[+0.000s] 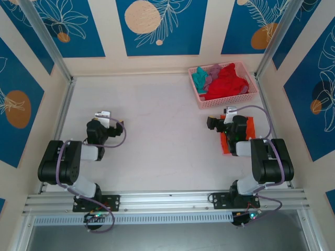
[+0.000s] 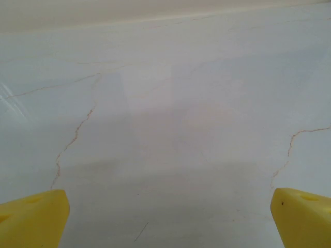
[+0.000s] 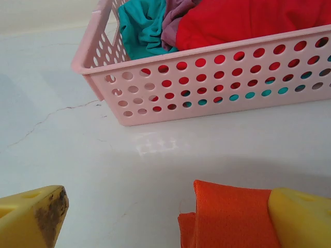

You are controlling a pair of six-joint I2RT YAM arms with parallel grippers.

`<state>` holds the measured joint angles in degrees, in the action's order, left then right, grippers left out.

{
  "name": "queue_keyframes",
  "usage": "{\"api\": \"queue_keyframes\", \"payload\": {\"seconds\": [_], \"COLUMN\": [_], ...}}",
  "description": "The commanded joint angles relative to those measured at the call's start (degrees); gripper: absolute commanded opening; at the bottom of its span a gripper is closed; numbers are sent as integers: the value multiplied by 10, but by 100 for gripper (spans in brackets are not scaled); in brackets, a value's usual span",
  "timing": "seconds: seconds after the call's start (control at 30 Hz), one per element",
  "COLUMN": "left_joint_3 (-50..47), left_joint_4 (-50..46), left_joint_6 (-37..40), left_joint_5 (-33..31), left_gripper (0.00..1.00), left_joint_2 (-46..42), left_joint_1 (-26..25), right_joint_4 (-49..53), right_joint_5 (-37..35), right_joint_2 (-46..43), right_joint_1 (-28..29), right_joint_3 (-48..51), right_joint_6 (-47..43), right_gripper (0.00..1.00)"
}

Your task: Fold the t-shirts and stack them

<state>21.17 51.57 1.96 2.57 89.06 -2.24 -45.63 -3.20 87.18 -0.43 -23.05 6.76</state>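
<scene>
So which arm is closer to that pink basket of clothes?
The right. The right arm reaches to just short of the basket, its open jaws over an orange shirt. The left arm sits far across the table, on the opposite side.

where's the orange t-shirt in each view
top external: orange t-shirt right of centre, beneath the right arm, nearer than the pink basket.
right wrist: orange t-shirt at the bottom edge, against the right-hand yellow fingertip.
left wrist: camera faces cracked white table.
shared landmark: pink basket, top external and right wrist.
</scene>
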Motion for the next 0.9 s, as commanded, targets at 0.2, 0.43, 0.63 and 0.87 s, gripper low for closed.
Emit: {"api": "queue_keyframes", "payload": {"seconds": [0.2, 0.43, 0.63, 0.87], "left_joint_3": [8, 8, 7, -38], "left_joint_4": [7, 7, 8, 30], "left_joint_6": [6, 5, 5, 11], "left_joint_5": [5, 6, 5, -27], "left_gripper": [100, 100, 100, 100], "left_joint_2": [2, 2, 2, -75], "left_joint_1": [2, 2, 2, -10], "right_joint_4": [-4, -1, -5, 129], "right_joint_5": [-4, -1, 4, 12], "right_joint_2": [1, 1, 0, -62], "right_joint_1": [2, 1, -3, -4], "right_joint_3": [-9, -11, -8, -60], "right_joint_6": [-11, -10, -9, -9], "right_gripper": [99, 99, 99, 99]}}
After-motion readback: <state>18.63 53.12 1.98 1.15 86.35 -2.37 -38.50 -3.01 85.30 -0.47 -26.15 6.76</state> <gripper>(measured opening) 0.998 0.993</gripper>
